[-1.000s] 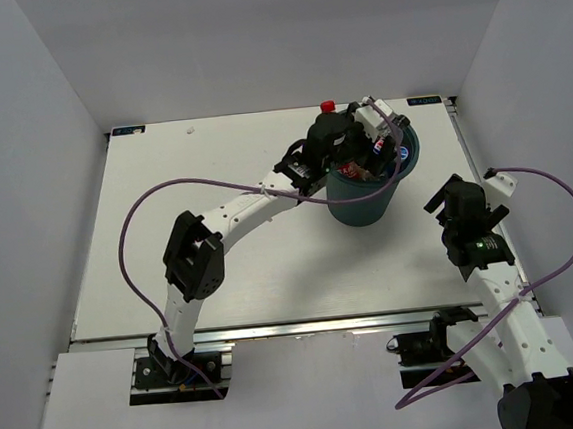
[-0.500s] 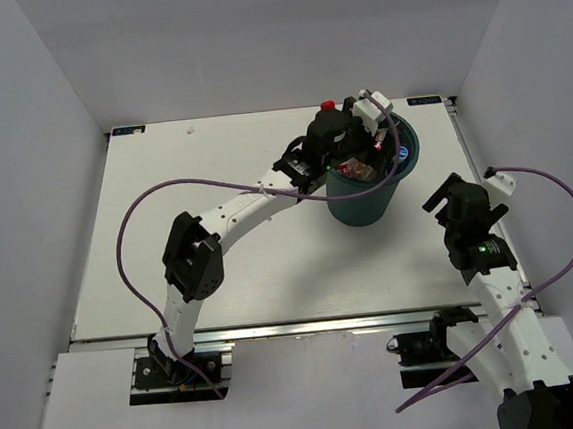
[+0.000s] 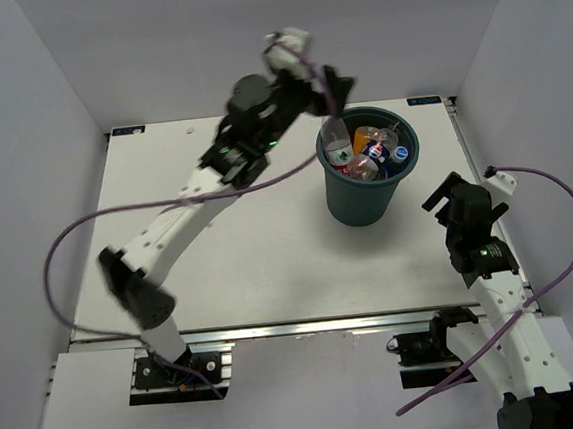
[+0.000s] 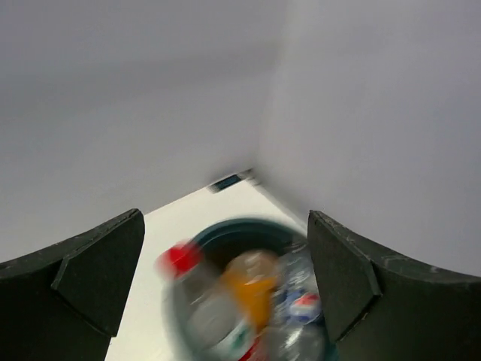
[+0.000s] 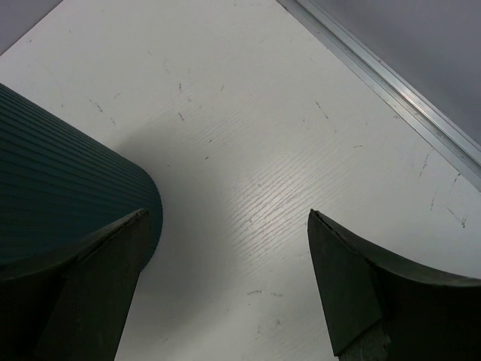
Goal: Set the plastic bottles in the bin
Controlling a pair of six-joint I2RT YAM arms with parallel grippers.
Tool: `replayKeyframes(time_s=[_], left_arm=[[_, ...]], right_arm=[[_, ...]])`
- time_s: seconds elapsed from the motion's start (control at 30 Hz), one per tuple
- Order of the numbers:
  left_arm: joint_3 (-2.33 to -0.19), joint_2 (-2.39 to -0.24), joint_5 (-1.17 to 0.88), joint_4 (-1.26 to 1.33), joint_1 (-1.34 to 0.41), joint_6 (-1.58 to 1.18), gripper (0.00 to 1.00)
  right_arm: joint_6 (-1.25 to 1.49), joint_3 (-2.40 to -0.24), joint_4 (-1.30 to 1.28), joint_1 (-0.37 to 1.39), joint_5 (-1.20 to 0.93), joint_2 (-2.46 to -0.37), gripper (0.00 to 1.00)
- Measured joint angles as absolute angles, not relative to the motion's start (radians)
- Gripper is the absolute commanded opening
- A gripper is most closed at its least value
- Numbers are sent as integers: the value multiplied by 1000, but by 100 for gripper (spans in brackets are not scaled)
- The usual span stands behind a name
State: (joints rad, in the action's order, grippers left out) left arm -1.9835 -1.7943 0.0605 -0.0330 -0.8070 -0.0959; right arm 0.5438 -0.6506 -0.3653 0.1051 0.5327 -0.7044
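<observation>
Above the bin [image 3: 366,203], the left pincer [image 3: 329,82] gapes wide, holding nothing.

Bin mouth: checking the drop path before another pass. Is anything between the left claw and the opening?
Nothing visible does. The left claw hangs open and empty above the bin, pointing about level, with the bottles piled inside low in its view.

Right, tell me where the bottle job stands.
Done: several plastic bottles lie piled inside the bin, and no bottle shows on the table. In hand: nothing; the left pincer hangs open high by the bin, the right pincer open beside it. Left: apparently nothing, though the count inside is unclear.
</observation>
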Motion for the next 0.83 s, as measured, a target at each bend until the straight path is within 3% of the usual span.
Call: replayKeyframes(time_s=[0.23, 0.4, 0.83], left_arm=[[-1117, -1113, 377, -26, -367, -375, 98], [-764, -811, 555, -113, -381, -527, 98], [-707, -743, 650, -278, -381, -652, 98]], right_arm=[[550, -650, -375, 105, 570, -707, 89], [549, -650, -384, 104, 585, -716, 89], [540, -605, -356, 100, 569, -640, 89]])
